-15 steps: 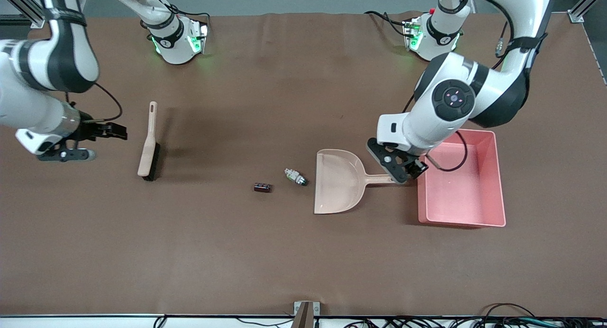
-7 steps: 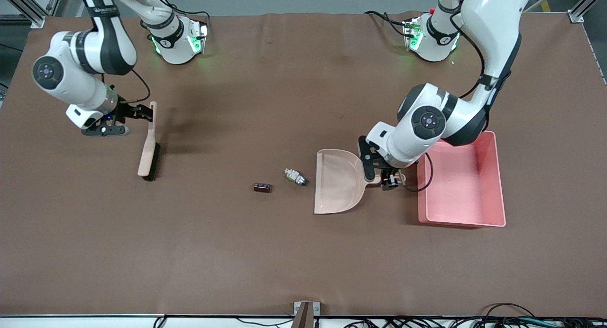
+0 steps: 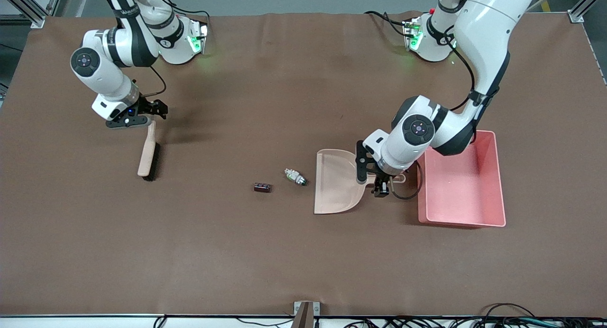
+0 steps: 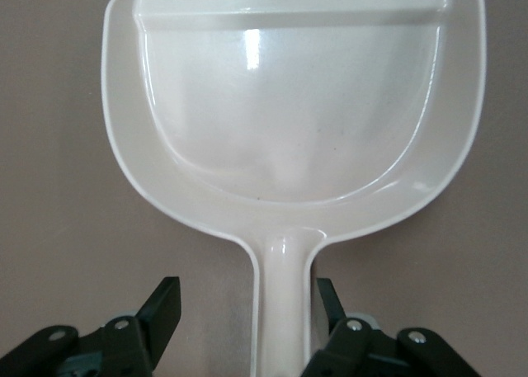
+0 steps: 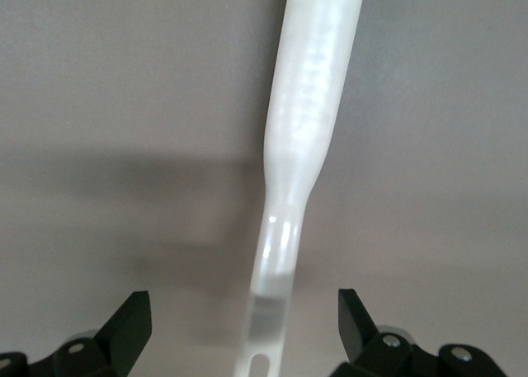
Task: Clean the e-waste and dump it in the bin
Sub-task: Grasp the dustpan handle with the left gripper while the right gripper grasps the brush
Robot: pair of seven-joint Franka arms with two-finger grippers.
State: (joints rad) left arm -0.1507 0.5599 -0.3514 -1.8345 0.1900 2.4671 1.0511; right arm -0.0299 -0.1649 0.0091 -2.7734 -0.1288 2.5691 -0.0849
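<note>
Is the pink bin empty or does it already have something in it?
Empty. The front view shows only the bare pink floor of the bin; both e-waste parts lie on the table.

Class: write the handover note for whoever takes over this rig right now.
Left gripper: fingers either side of the dustpan handle, one still clear, not gripped.
Right gripper: open, straddling the brush handle, not gripping.
Dark block and silver cylinder lie on the table beside the dustpan's mouth.
Pink bin holds nothing.
Done: nothing swept.
Left: grasp both tools, sweep, dump.
</note>
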